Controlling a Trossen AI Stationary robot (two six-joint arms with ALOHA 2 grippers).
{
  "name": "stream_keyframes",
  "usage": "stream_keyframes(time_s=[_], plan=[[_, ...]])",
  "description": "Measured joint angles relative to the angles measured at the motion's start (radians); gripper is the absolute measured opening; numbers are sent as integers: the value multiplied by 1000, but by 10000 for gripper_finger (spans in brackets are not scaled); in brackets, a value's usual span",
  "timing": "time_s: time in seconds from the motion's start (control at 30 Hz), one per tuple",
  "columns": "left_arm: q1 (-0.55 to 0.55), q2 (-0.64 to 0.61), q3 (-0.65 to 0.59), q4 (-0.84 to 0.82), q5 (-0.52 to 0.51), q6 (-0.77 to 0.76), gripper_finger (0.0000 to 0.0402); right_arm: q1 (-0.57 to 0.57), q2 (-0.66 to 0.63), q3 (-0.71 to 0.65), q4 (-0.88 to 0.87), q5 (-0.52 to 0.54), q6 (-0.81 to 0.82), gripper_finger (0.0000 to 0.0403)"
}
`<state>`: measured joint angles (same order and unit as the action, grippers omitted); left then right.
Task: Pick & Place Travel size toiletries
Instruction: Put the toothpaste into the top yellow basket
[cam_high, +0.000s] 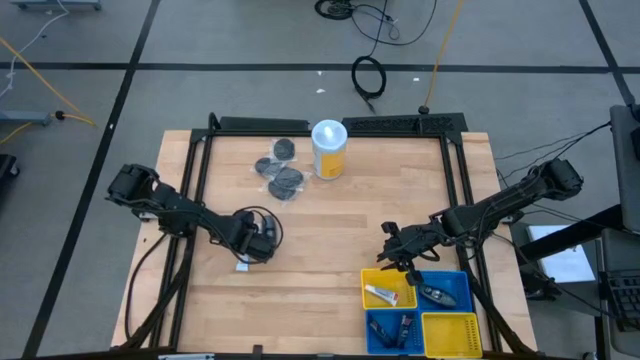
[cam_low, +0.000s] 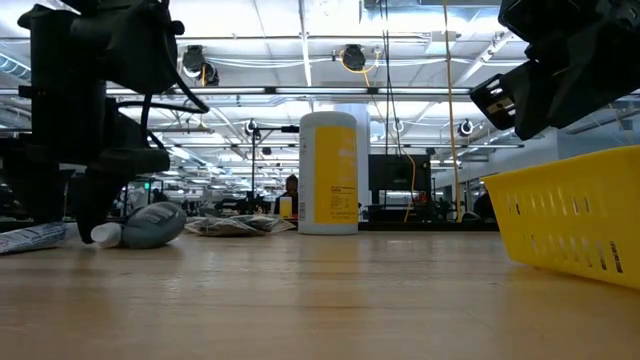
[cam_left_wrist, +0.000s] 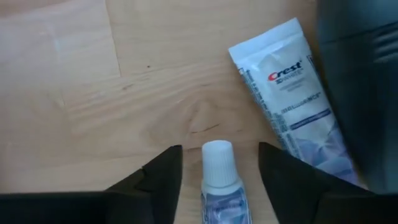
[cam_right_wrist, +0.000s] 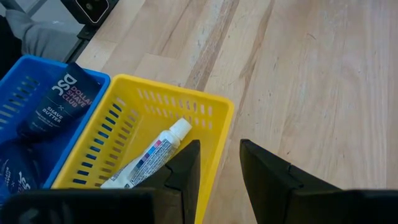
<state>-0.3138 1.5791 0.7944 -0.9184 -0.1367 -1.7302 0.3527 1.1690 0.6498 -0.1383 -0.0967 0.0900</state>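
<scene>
Fingers (cam_left_wrist: 163, 180) of your left gripper (cam_left_wrist: 219, 177) stand spread, straddling a small white-capped tube (cam_left_wrist: 219, 180) that lies flat on the wooden table (cam_left_wrist: 81, 74); neither pad touches it, so nothing is grasped. At roughly one o'clock from that tube in the left wrist view lies a flattened Crest tube (cam_left_wrist: 295, 106), crimped end away from the gripper, the two apart by a strip of bare wood. From overhead, your left gripper (cam_high: 255, 245) sits at about nine o'clock from table centre.

Your right gripper (cam_right_wrist: 219, 171) hangs unclenched, holding nothing, fingers set just apart over the near rim of a yellow basket (cam_right_wrist: 214, 109). Inside that basket lies a white toothpaste tube (cam_right_wrist: 146, 162), cap toward the rim. Beside the yellow basket, touching it, a blue basket (cam_right_wrist: 18, 93) holds dark Dollar Shave Club sachets (cam_right_wrist: 53, 106). Overhead, the right gripper (cam_high: 400, 245) is at about four o'clock from table centre, the baskets (cam_high: 415, 300) just beyond it at five o'clock.

At twelve o'clock on the table stands a white-lidded yellow-and-white canister (cam_high: 329, 149), upright. Just beside it, toward eleven o'clock, lie grey round packets (cam_high: 280, 170) in a loose cluster.
</scene>
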Motion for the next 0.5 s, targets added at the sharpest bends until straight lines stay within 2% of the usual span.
stream_keyframes(time_s=[0.3, 0.33, 0.5], plan=[[0, 0, 0, -4, -12, 3, 45, 0, 0, 0, 0, 0, -1, 105], [0, 0, 0, -5, -12, 5, 35, 0, 0, 0, 0, 0, -1, 105], [0, 0, 0, -5, -11, 17, 35, 0, 0, 0, 0, 0, -1, 105]])
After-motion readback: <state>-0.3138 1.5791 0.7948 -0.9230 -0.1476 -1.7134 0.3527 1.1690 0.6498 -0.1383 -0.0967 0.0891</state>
